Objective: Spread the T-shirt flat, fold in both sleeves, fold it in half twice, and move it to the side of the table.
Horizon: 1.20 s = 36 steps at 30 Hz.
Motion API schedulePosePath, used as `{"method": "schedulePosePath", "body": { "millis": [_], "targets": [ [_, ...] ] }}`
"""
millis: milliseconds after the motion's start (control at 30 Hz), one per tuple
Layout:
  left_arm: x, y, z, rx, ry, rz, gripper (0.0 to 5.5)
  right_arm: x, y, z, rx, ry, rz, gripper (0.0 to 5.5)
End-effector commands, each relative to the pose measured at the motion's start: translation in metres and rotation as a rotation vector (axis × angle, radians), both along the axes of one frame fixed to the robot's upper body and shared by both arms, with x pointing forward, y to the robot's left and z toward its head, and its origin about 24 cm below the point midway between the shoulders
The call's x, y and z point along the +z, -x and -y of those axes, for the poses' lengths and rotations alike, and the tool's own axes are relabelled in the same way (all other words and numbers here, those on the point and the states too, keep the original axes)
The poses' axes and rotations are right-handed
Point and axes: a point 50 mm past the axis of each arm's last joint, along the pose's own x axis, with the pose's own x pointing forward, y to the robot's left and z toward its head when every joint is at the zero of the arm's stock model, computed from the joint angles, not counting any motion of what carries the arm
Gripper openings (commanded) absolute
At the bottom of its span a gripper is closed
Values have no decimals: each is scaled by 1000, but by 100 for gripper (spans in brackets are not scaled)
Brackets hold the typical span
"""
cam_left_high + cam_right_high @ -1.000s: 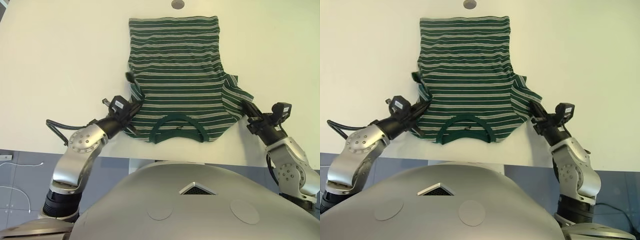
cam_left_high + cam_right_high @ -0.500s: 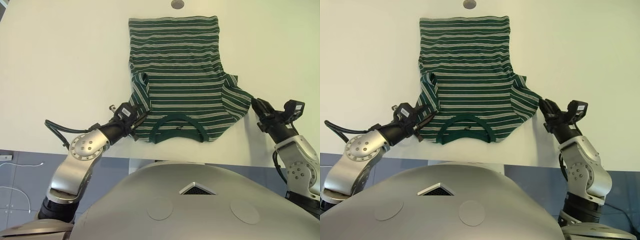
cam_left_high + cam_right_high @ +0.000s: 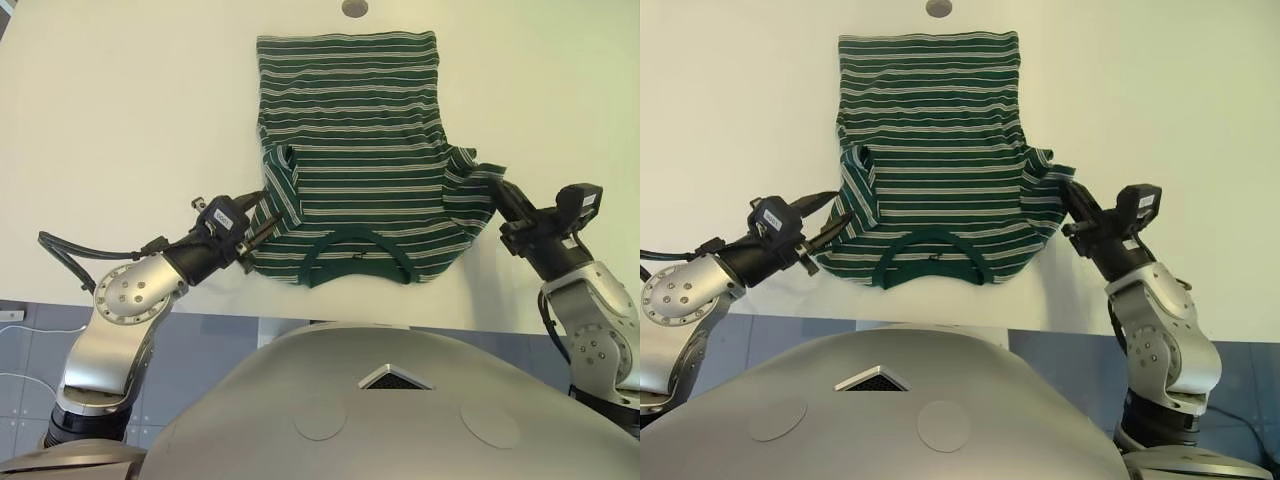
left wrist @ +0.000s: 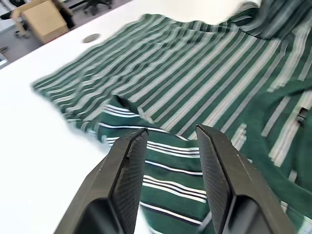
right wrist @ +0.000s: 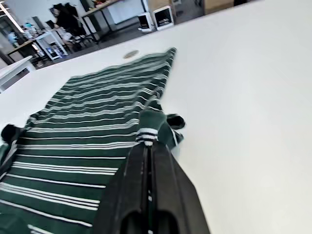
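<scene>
Green-striped T-shirt [image 3: 350,110] lies flat on the bench [image 3: 120,120], collar near me. My left gripper [image 3: 258,231] hangs spread beside the folded-in left sleeve [image 3: 280,185]. My right gripper [image 3: 502,192] pinches the right sleeve [image 3: 468,178], which I judge needs carrying left next.

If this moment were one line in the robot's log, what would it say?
T-shirt: flat on table, collar nearest robot | left sleeve: folded in | left gripper: open at T-shirt's left edge | right gripper: shut on right sleeve
</scene>
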Motion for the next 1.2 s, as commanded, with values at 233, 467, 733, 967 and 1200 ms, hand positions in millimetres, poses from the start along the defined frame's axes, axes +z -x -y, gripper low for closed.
{"method": "schedulePosePath", "body": {
  "millis": [233,467,733,967,1200],
  "targets": [
    [-12,13,10,-159,-100,-50,182,-6,-22,-73,513,493,-65,66],
    [-8,12,8,-212,-122,-29,182,8,-11,-68,671,353,-136,199],
    [12,16,-61,-514,-447,5,295,31,0,22,1097,697,-21,362],
    [-10,9,-54,-594,-474,102,295,-10,1,23,1219,894,212,383],
    [-23,7,-52,-659,-504,113,295,-25,-3,16,1212,932,279,383]
  ]
}}
